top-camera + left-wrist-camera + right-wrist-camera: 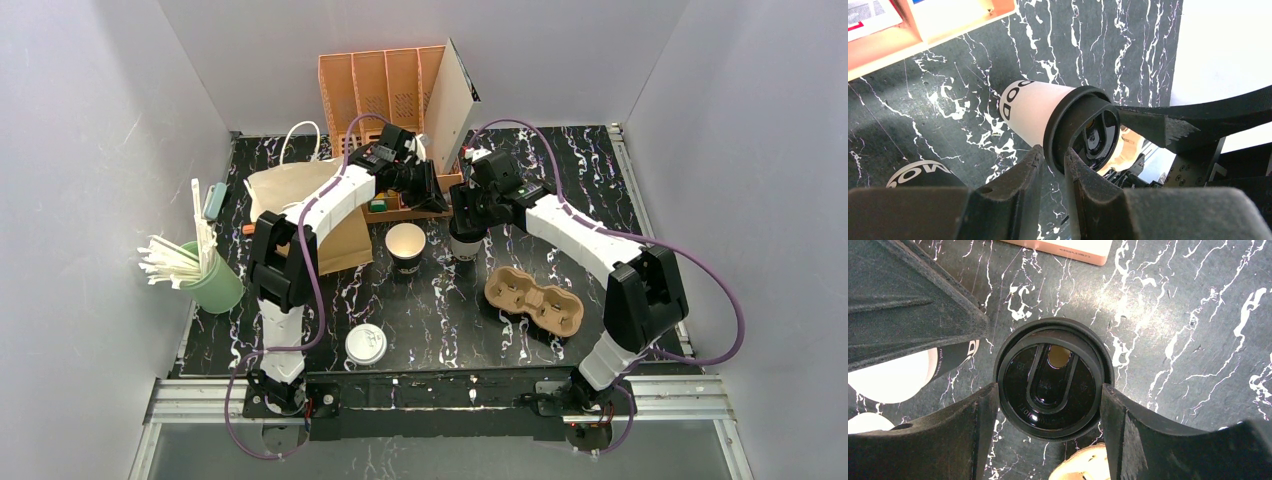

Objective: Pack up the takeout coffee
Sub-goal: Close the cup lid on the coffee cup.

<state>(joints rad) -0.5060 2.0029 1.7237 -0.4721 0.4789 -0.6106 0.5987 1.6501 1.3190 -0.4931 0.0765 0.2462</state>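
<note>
The takeout coffee is a white paper cup [1035,107] with black lettering, standing on the marble table under a black round lid [1050,382]. In the top view the cup [465,247] stands mid-table beneath my right gripper. My right gripper [1048,390] reaches down over it, and its fingers press on opposite sides of the lid's rim. My left gripper [1054,152] comes in from the side and is nearly shut beside the lid [1083,132]. In the top view the left gripper [438,197] stops short of the cup, to its back left.
An open black cup [405,246] stands just left of the coffee. A brown pulp cup carrier [532,297] lies to its right front. A flat white lid [365,344], a paper bag [300,205], a green cup of straws [205,275] and an orange organiser [385,85] are also on the table.
</note>
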